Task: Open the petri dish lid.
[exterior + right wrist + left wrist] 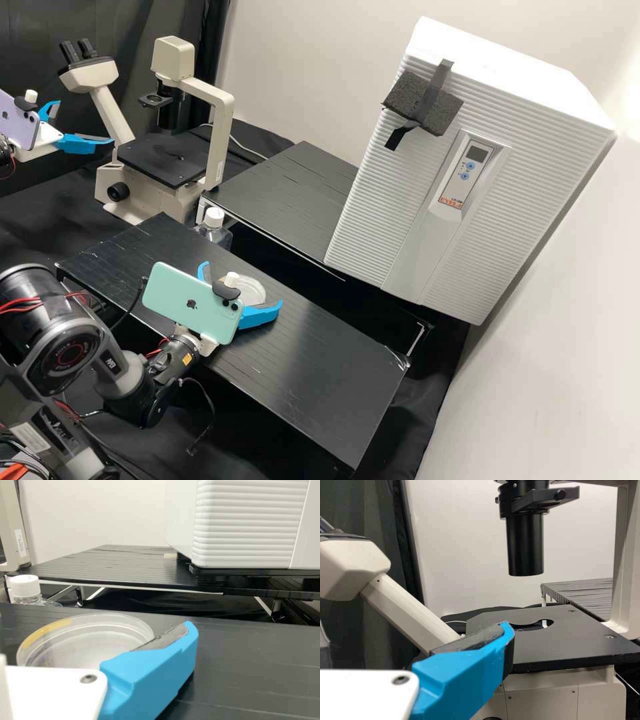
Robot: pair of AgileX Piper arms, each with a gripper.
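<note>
In the high view my right gripper stands open low over the front black platform, its blue fingers on either side of the clear round petri dish. The phone mount hides part of the dish. The right wrist view shows the dish lying flat, a yellow strip on its rim, partly behind one finger of my right gripper. Lid and base cannot be told apart. My left gripper, open and empty, is held up at the far left by the microscope; one of the left gripper's fingers shows before the stage.
A white-capped bottle stands just behind the front platform. The microscope is at the back left. A large white ribbed incubator stands at the right, beside the rear black shelf.
</note>
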